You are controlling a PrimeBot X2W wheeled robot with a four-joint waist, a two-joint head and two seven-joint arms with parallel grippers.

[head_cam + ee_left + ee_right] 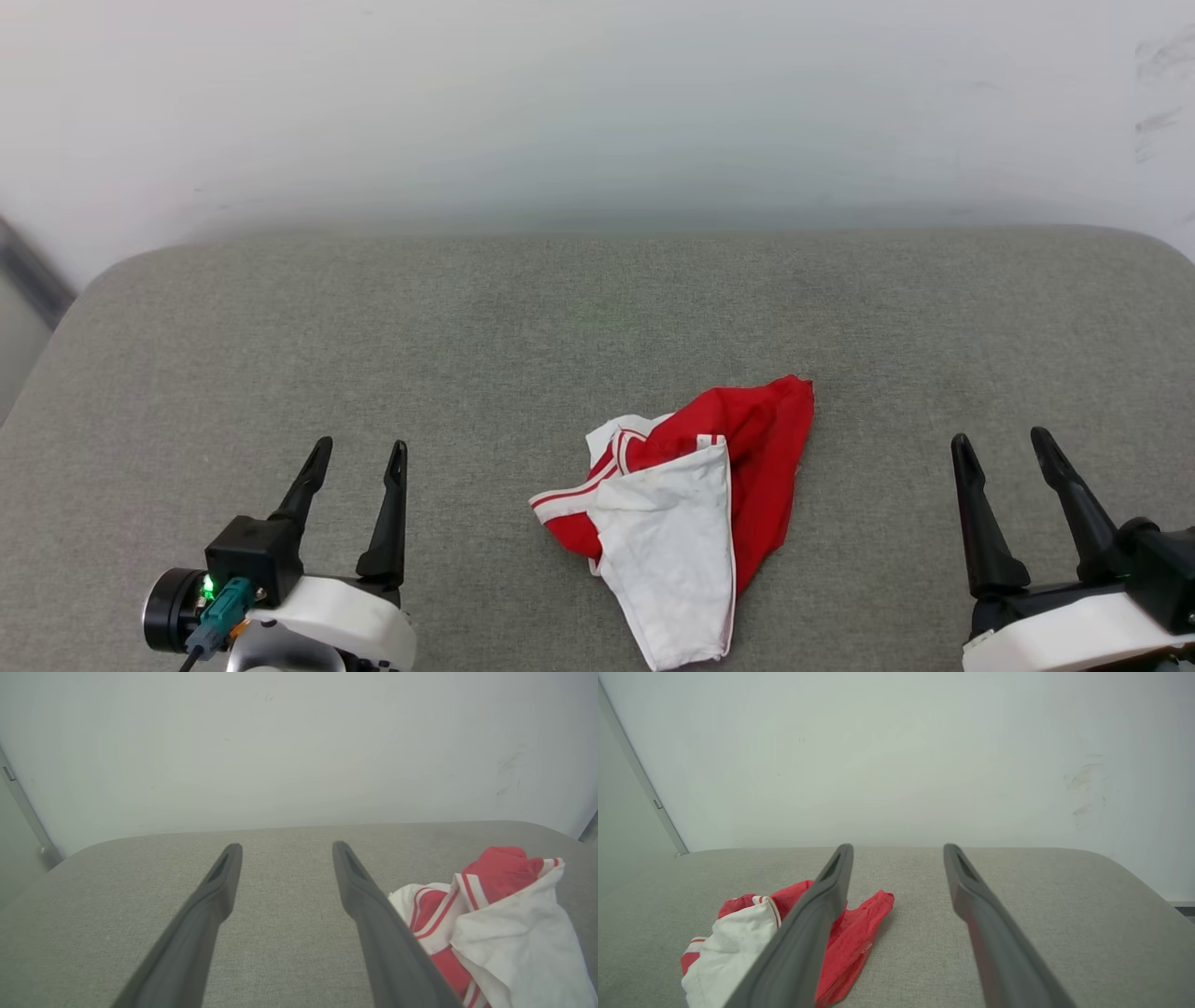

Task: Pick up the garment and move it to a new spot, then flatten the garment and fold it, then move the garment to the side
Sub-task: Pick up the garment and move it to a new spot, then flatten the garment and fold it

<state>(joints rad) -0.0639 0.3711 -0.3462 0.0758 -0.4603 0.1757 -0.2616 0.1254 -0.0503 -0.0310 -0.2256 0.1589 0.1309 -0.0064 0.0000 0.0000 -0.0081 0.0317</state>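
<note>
garment (691,504) lies crumpled on the grey cushion (467,317), in the near middle, between the two grippers and apart from both. its long axis goes from about 1 o'clock (the red end) to about 7 o'clock, where the white part is. from the left gripper (362,446) it is at 3 o'clock, from the right gripper (999,437) at 9 o'clock; i judge the left one a little nearer. both have their fingers spread wide, holding and touching nothing.
</note>
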